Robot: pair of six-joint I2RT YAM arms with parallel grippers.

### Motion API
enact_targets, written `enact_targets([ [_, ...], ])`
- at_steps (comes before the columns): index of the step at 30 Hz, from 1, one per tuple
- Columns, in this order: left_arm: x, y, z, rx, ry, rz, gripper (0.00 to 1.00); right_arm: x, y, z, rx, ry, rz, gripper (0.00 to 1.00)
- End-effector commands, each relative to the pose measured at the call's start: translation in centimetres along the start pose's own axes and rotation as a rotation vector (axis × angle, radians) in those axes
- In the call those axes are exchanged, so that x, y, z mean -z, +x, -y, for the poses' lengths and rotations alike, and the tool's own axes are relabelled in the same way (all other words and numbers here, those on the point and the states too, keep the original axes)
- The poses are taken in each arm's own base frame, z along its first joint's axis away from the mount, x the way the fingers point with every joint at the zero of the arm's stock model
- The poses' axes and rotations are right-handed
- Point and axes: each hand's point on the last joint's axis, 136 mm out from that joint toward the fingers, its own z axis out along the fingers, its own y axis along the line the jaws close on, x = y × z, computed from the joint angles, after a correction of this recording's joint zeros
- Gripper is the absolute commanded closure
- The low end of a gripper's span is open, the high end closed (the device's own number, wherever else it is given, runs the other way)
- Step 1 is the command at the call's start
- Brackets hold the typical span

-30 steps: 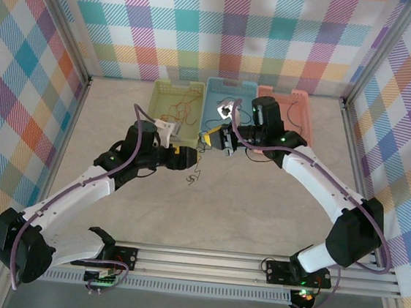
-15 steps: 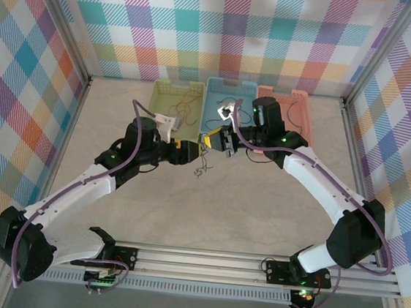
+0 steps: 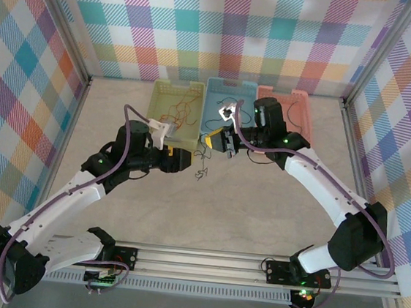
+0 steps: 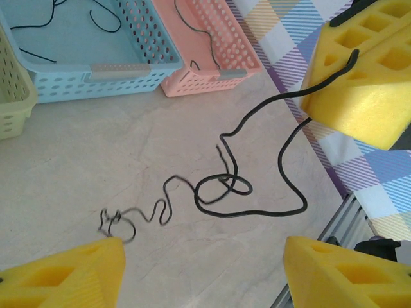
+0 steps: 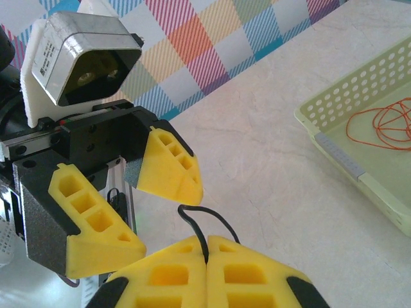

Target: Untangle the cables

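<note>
Our right jaws are clenched on the end of a black cable (image 4: 257, 213). It hangs in the air and loops there, with a thinner kinked wire (image 4: 160, 208) caught in the loop. Our left jaws stand released just left of it. Farther off, the yellow-green basket (image 5: 350, 157) holds orange cables (image 5: 385, 122).

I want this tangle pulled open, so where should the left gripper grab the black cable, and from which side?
Grip the thin loose tail of the black cable, hanging below its loop. Bring the left gripper in from the left, across the wire. The right gripper pinches the other end, so pulling apart may open the loop.
</note>
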Motion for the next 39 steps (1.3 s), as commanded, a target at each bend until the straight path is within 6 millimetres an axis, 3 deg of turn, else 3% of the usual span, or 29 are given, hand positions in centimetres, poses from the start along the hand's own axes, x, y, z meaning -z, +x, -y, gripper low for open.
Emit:
enact_targets([
  [1, -0.3, -1.2, 1.3, -0.012, 0.050, 0.025, 0.28, 0.4, -0.2, -1.3, 0.027, -0.031, 0.006, 1.00],
  [6, -1.1, -3.9, 1.7, -0.032, 0.074, 0.134, 0.14, 0.5, 0.0, -1.6, 0.029, -0.051, 0.002, 1.00],
  [13, -3.0, -5.0, 1.1, -0.028, 0.065, 0.154, 0.16, 0.5, 0.1, -2.1, 0.030, -0.080, 0.000, 1.00],
  [18, -3.9, -4.6, 0.1, -0.031, 0.038, 0.137, 0.23, 0.6, 0.0, -2.5, 0.033, -0.096, 0.004, 1.00],
  [26, -6.6, -3.7, 0.4, -0.022, 0.130, 0.120, 0.21, 0.6, -0.3, -3.1, 0.024, -0.142, 0.014, 1.00],
  [34, -9.2, -3.2, -1.0, 0.012, 0.105, 0.119, 0.21, 0.8, -0.6, -4.4, 0.016, -0.216, 0.018, 1.00],
  [39, -10.4, -1.8, -0.8, -0.005, 0.124, 0.086, 0.23, 1.5, -1.3, -4.7, 0.032, -0.186, 0.046, 1.00],
])
